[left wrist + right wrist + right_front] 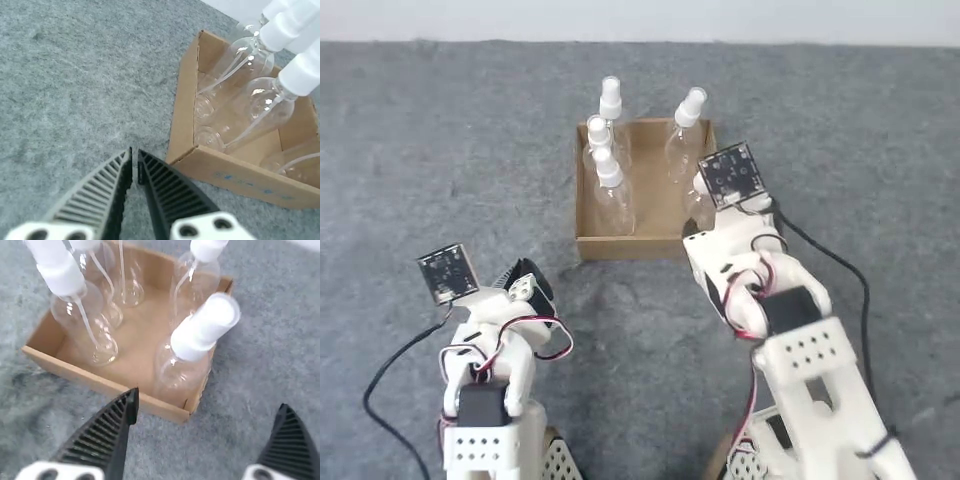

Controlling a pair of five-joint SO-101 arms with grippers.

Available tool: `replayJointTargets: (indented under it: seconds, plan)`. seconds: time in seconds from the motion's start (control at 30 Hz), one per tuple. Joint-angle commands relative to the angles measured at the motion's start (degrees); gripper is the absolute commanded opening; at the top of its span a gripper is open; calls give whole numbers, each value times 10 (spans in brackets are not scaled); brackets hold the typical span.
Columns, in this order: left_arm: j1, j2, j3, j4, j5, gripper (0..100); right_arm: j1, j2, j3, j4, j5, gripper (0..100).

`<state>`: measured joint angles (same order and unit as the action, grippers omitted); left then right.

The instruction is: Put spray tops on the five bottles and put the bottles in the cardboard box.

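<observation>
While capped bottles [615, 205] stand in the cardboard box [630, 245] in the high view, the left gripper [134, 162] sits almost closed and empty over grey carpet [75, 75] near the box, and the right gripper [208, 400] gapes wide, empty, by its near wall

Clear glossy plastic bottles [182, 372] w/ smooth white plastic spray tops [202, 330]. Matt brown cardboard box [100, 382]. Rough grey carpet-type cloth on desk [440, 150]. Black ribbed matt plastic on left hand [134, 160], right hand [208, 401].
</observation>
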<state>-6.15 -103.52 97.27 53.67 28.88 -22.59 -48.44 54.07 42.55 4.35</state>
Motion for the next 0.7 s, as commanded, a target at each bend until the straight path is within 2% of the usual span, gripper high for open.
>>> replayJointTargets:
  seconds: [0.0, 0.1, 0.47, 0.67]
  plan:
    - [-1, -10, -7, 0, -5, 12, -2, -68, -31, 23, 11, 227]
    - [-1, -10, -7, 0, -5, 12, -2, -89, -29, 28, 11, 170]
    - [-1, -10, -7, -3, -5, 12, -2, -188, -29, 150, 11, 157]
    - [-1, -10, -7, -3, -5, 12, 20, -260, -28, 207, 11, 84]
